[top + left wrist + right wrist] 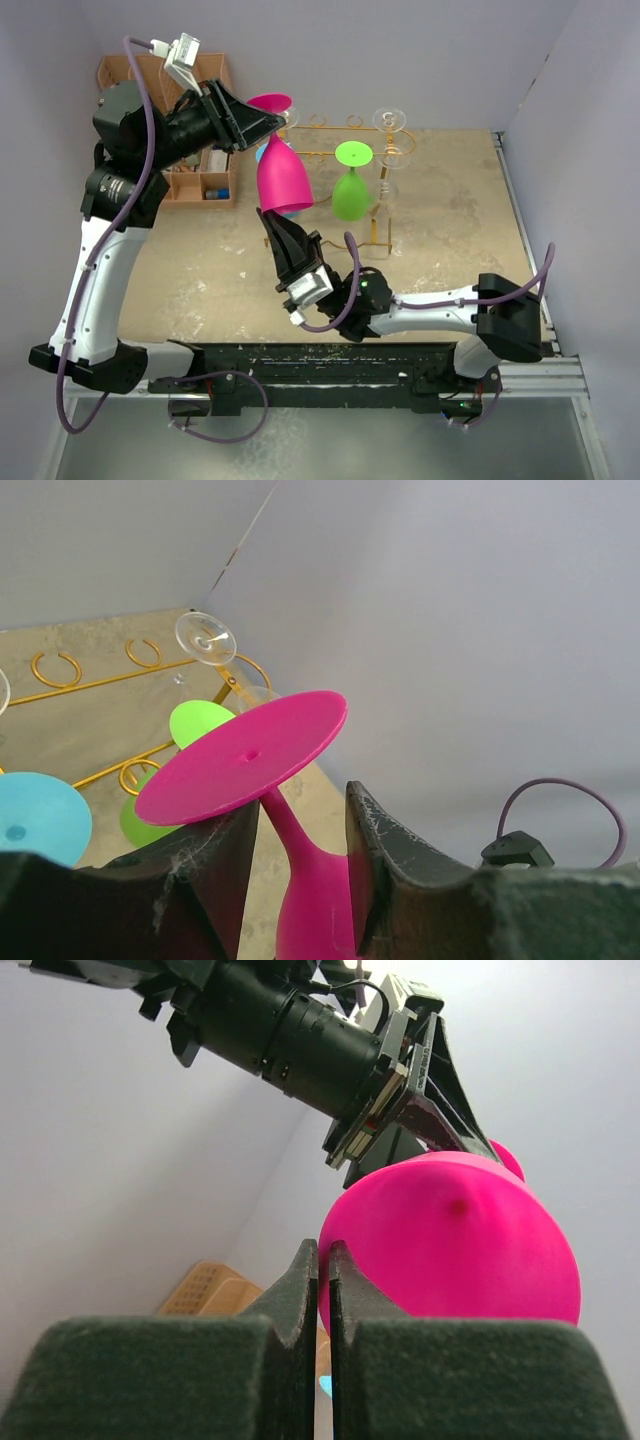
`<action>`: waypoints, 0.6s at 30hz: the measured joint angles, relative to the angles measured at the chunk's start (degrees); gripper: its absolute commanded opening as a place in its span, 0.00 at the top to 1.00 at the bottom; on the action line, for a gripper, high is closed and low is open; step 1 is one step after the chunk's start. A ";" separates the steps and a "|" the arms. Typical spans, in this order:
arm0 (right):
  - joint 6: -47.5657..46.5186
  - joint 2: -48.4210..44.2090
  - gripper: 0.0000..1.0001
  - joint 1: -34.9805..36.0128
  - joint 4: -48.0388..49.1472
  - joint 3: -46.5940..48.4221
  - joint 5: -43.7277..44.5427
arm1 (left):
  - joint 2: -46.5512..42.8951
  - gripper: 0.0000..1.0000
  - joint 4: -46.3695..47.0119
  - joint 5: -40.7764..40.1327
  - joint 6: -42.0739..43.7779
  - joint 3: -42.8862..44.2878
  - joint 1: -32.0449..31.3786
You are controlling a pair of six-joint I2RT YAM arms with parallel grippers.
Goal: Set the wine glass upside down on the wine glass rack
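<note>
The tabletop (450, 220) carries everything here, and the largest thing over it is the left arm (100, 270), which rises from the near left corner and reaches toward the far edge. Its left gripper (300, 810) stands partly open around the stem of the magenta wine glass (283, 178). In the wrist view we see a clear gap between the stem and one finger, while the other finger (225, 865) sits just beside the stem under the flat foot, so nothing is clamped. The right arm (440, 305) lies low along the near edge. The right gripper (323, 1250) is closed on the rim of the magenta bowl, its tips pointing up. The peach-orange file organiser (185, 185) fills the far left corner, partly hidden by the left arm. The gold wine glass rack (389, 232) stands at the middle of the far edge. The magenta wine glass is upside down, foot up, held in the air above and in front of the rack's left end. A green glass (350, 197) hangs inverted just to its right. A blue glass (35, 820) sits close behind it on the left. A clear glass (205, 637) hangs at the rack's right end.
</note>
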 measured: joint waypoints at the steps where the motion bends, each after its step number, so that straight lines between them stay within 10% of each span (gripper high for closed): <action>1: -0.87 0.24 1.00 0.00 -0.02 0.09 -0.11 | 0.11 0.61 0.00 0.22 -0.31 0.00 0.04; 18: -4.76 1.25 1.00 -1.53 -0.15 2.19 -4.17 | 1.29 0.64 2.99 3.93 -2.25 -0.02 0.28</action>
